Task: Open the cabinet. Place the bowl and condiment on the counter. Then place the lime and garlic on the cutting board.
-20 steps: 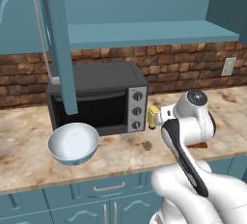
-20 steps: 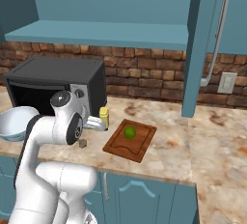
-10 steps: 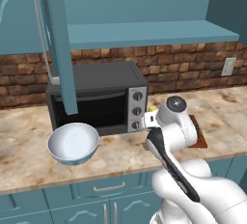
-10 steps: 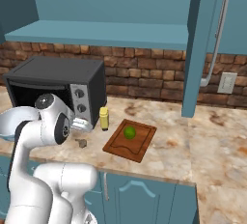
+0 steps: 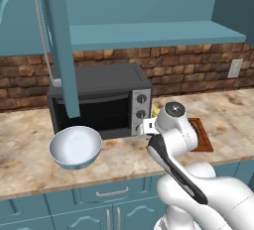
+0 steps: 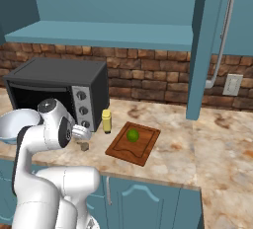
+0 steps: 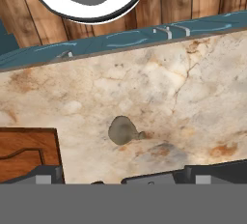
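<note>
Your jaws point(image 7: 120, 179) spread wide and empty above the marbled desk point(image 7: 193, 88), garlic point(image 7: 123, 130) just below them near the front edge, lime point(image 6: 132, 135) on the cutting board point(image 6: 133, 143) to the right, condiment point(image 6: 106, 121) behind, bowl point(image 5: 75, 147) left, cabinet door point(image 5: 58, 45) open.

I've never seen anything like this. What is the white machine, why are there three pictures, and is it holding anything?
It is a white robot arm in a computer-drawn kitchen. Two cameras ride behind it, left and right; the third sits on its hand, looking down. On the counter are a toaster oven, a white bowl, a yellow condiment bottle and a cutting board with a lime on it. The small grey lump is the garlic, lying on the counter beside the board. The gripper is open above it, holding nothing.
</note>
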